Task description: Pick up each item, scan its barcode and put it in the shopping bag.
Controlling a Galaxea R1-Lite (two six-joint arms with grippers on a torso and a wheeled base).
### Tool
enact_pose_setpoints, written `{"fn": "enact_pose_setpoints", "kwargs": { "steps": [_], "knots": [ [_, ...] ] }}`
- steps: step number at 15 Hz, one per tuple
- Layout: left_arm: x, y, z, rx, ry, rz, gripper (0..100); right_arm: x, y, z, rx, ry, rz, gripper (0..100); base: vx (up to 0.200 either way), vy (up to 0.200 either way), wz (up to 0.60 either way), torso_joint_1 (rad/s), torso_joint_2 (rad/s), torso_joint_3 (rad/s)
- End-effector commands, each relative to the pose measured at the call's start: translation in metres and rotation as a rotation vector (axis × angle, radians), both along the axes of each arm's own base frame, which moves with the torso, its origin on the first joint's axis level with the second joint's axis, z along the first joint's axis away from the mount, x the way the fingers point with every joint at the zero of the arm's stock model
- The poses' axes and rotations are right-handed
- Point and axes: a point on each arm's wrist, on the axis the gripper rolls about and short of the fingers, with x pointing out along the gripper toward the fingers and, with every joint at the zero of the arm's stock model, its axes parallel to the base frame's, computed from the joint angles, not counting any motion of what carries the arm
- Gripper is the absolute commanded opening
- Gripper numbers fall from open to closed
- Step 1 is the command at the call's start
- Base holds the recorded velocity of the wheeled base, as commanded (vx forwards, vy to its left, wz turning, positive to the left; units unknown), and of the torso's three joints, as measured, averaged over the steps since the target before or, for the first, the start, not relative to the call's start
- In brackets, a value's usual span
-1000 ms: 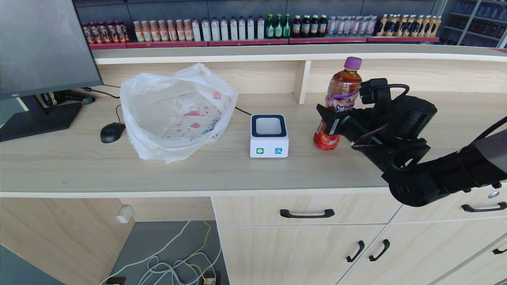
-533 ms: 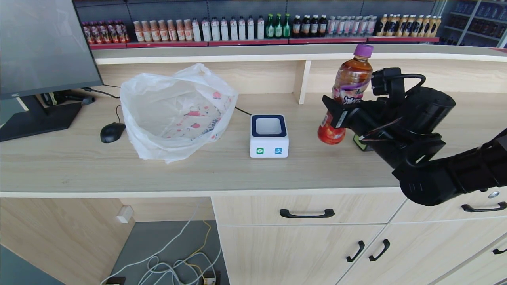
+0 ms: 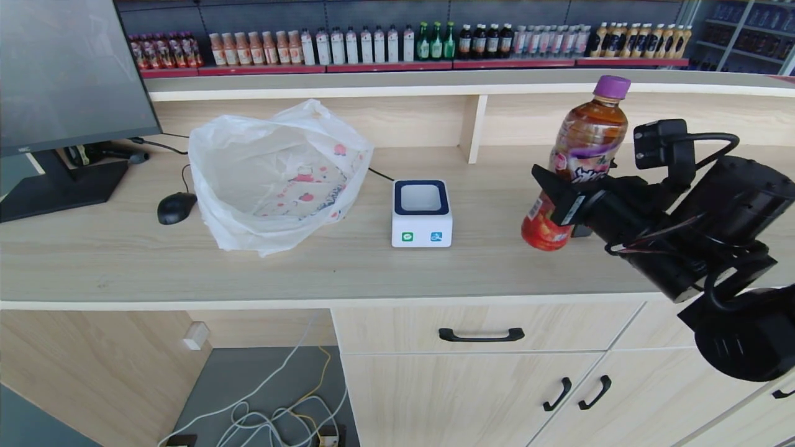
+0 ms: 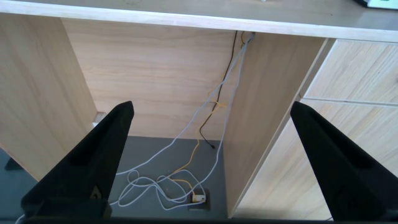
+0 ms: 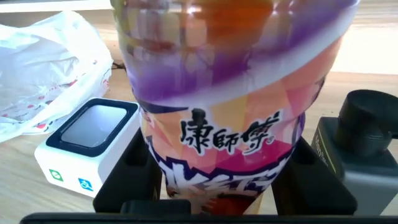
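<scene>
Purple-capped tea bottle (image 3: pixel 587 133) is held tilted over the table (image 3: pixel 310 267), right of the barcode scanner (image 3: pixel 422 213), clamped in the right gripper (image 3: pixel 562 192); shopping bag (image 3: pixel 276 174) stands left of the scanner, left gripper (image 4: pixel 211 106) spread apart.

Pale wood counter (image 3: pixel 124 261) with a raised ledge (image 3: pixel 372 84) behind. Drawers (image 3: pixel 481 323) below had black handles. Red shelf (image 3: pixel 385 65) of bottled drinks lined the dark back wall. Monitor (image 3: pixel 62 68) and mouse (image 3: pixel 176 207) stood far left (cables (image 3: pixel 273 419) lay loose on the grey floor (image 3: pixel 223 366)).
</scene>
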Motion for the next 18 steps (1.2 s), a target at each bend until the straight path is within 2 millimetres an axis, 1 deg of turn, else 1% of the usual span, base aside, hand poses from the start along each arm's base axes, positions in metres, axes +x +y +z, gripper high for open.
{"fn": "enact_pose_setpoints", "kwargs": {
  "steps": [1, 2, 3, 5, 6, 7, 10, 11, 16, 18],
  "knots": [
    [0.0, 0.0, 0.0, 0.0, 0.0, 0.0, 100, -0.025, -0.005, -0.011, 0.0, 0.001, 0.012, 0, 0.0, 0.0, 0.0, 0.0, 0.0, 0.0],
    [0.0, 0.0, 0.0, 0.001, 0.0, 0.0, 100, -0.031, -0.007, -0.018, 0.007, -0.003, 0.017, 0, 0.0, 0.0, 0.0, 0.0, 0.0, 0.0],
    [0.0, 0.0, 0.0, 0.0, 0.0, 0.0, 100, -0.033, -0.007, -0.019, 0.012, -0.006, 0.018, 0, 0.0, 0.0, 0.0, 0.0, 0.0, 0.0],
    [0.0, 0.0, 0.0, 0.001, 0.0, 0.0, 100, -0.042, -0.008, -0.016, 0.032, -0.02, 0.034, 0, 0.0, 0.0, 0.0, 0.0, 0.0, 0.0],
    [0.0, 0.0, 0.0, 0.0, 0.0, 0.0, 100, -0.053, -0.009, -0.012, 0.062, -0.023, 0.052, 0, 0.0, 0.0, 0.0, 0.0, 0.0, 0.0],
    [0.0, 0.0, 0.0, 0.0, 0.0, 0.0, 100, -0.057, -0.011, -0.012, 0.071, -0.019, 0.056, 0, 0.0, 0.0, 0.0, 0.0, 0.0, 0.0],
    [0.0, 0.0, 0.0, 0.0, 0.0, 0.0, 100, -0.069, -0.015, -0.014, 0.068, -0.006, 0.092, 0, 0.0, 0.0, 0.0, 0.0, 0.0, 0.0],
    [0.0, 0.0, 0.0, 0.0, 0.0, 0.0, 100, -0.076, -0.014, -0.018, 0.08, 0.016, 0.124, 0, 0.0, 0.0, 0.0, 0.0, 0.0, 0.0],
    [0.0, 0.0, 0.0, 0.0, 0.0, 0.0, 100, -0.089, -0.018, -0.014, 0.16, 0.03, 0.156, 0, 0.0, 0.0, 0.0, 0.0, 0.0, 0.0],
    [0.0, 0.0, 0.0, 0.0, 0.0, 0.0, 100, -0.099, -0.019, -0.015, 0.185, 0.047, 0.212, 0, 0.0, 0.0, 0.0, 0.0, 0.0, 0.0]
  ]
}}
